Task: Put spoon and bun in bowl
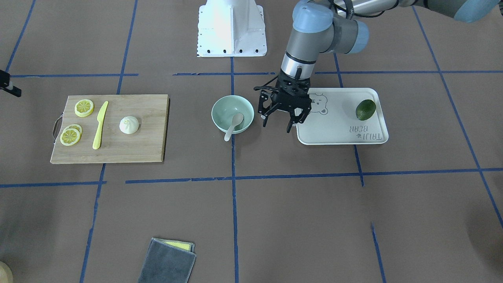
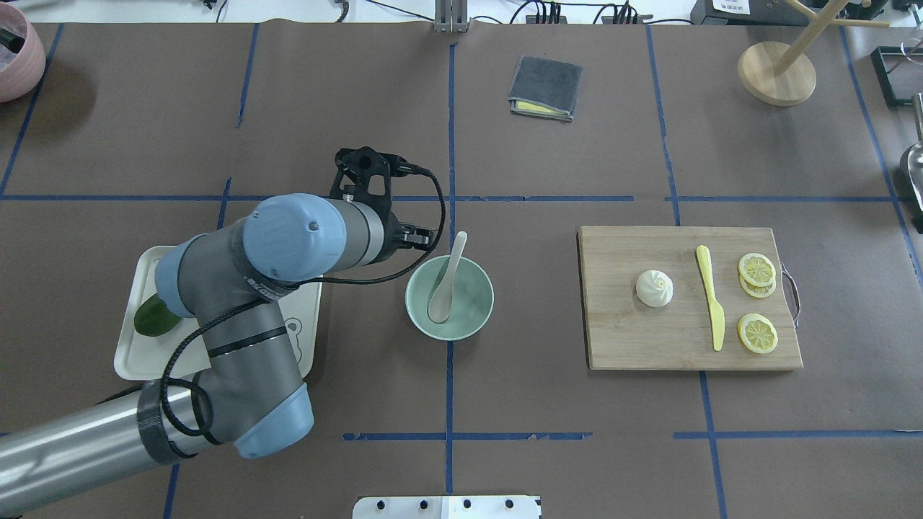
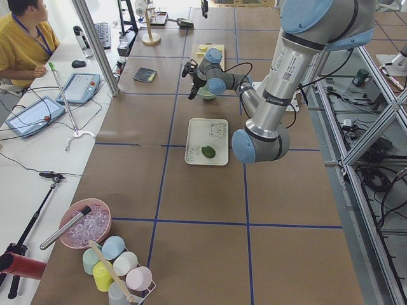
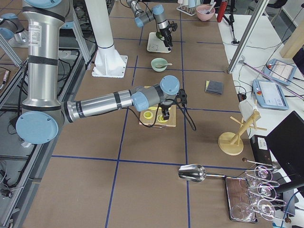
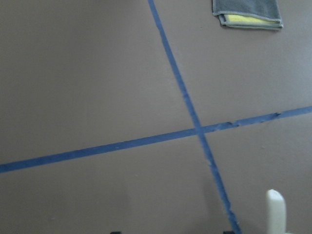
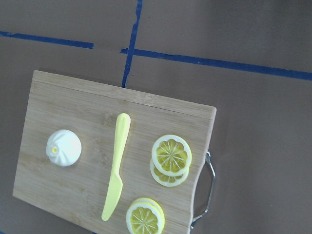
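Note:
The off-white spoon point(image 1: 234, 125) lies in the pale mint-green bowl point(image 1: 220, 106), scoop down inside and handle leaning over the rim toward the operators' side; both also show in the overhead view, spoon point(image 2: 447, 277) and bowl point(image 2: 479, 317). The handle tip shows in the left wrist view point(image 5: 275, 212). My left gripper point(image 1: 278, 126) is open and empty, just beside the bowl, between it and the white tray. The white pleated bun point(image 1: 129, 125) sits on the wooden cutting board point(image 1: 129, 151). My right gripper point(image 4: 164, 114) hovers above the board; it is open.
On the board lie a yellow plastic knife point(image 1: 100, 125) and lemon slices point(image 1: 84, 107). A white tray point(image 1: 338, 131) with a green avocado point(image 1: 365, 109) is by the left arm. A folded grey cloth point(image 1: 168, 261) lies at the operators' side.

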